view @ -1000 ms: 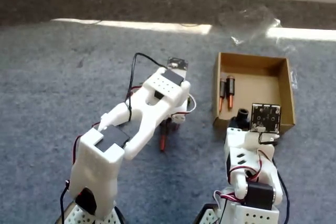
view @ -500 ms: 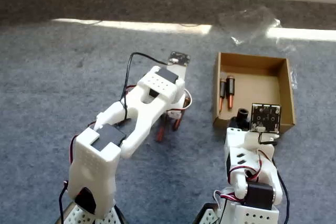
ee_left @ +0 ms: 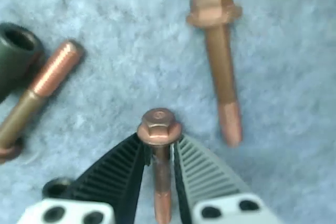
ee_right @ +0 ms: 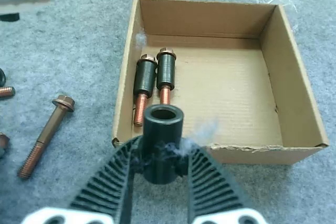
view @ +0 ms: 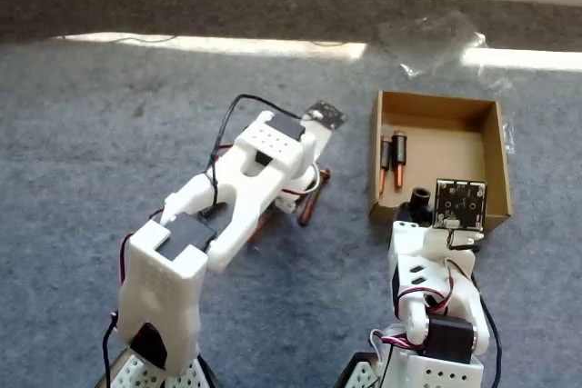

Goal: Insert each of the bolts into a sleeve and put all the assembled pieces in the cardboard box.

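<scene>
The chief danger lies in the mating. The left pincer pinches a copper-coloured bolt by the shank just under its flanged head. The shank runs back between the jaws, so the threaded tip seems to sit inside the grip, not free of it. Offered that way, the tip may never reach the bore. A fresh grip on so thin and smooth a shank could let it swivel or drop among the loose bolts and the two spare sleeves lying on the carpet beneath, toward its middle. The right pincer is clamped round the middle of a sleeve, held just before the near wall of the cardboard box, close to its near left corner. A slight slant in either part would likely make the tip catch the rim and lever the sleeve out of the jaws, or knock the box. The bolt has a hexagonal head on a round flange and a plain shank that gives way to thread. The sleeve is a short, matt black, thick-walled tube, its round bore open toward the wrist, with a wisp of pale fluff clinging. Two assembled pieces lie side by side by the box's left wall, heads toward the far wall.
</scene>
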Available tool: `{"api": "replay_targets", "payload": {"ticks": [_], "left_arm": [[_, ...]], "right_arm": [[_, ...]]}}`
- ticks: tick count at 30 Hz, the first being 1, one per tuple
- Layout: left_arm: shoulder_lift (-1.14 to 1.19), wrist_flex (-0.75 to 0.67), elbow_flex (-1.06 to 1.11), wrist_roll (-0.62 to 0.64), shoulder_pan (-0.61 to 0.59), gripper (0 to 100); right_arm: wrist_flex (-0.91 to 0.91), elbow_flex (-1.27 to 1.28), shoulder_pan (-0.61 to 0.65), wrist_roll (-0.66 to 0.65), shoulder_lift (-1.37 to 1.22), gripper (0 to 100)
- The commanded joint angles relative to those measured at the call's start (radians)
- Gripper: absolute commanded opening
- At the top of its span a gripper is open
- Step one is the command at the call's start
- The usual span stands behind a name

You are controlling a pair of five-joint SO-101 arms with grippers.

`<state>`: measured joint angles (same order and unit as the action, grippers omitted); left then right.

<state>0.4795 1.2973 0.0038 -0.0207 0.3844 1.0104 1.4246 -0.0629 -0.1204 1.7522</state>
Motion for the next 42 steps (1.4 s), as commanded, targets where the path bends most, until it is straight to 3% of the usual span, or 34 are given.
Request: {"api": "replay_targets", "payload": {"ticks": [1,8,14,19,23,28,32,38,42], "left_arm": [[-0.151,0.104,0.010,-0.095,-0.027,0],[-0.280,0.184,0.010,-0.189,-0.036,0],[-0.361,0.224,0.008,-0.193,-0.036,0],[-0.539,0.247,0.035,-0.203,-0.031,0],[-0.725,0.242,0.156,-0.301,-0.027,0],[-0.915,0.138,0.337,-0.325,-0.035,0],[-1.015,0.072,0.452,-0.327,-0.038,0],[-1.127,0.018,0.524,-0.327,-0.154,0],[-1.184,-0.008,0.579,-0.327,-0.199,0]], "right_arm": [[-0.036,-0.013,-0.005,0.000,0.008,0.5],[-0.036,-0.013,-0.005,0.000,0.008,0.5],[-0.036,-0.013,-0.004,0.000,0.008,0.5],[-0.036,-0.013,0.068,0.000,0.008,0.5],[-0.038,-0.013,0.087,0.000,0.008,0.5],[-0.038,-0.021,0.096,0.003,0.010,0.5],[-0.038,-0.021,0.200,0.002,0.010,0.5],[-0.041,-0.022,0.374,0.000,0.010,0.5],[-0.151,-0.015,0.398,0.000,0.008,0.5]]}}
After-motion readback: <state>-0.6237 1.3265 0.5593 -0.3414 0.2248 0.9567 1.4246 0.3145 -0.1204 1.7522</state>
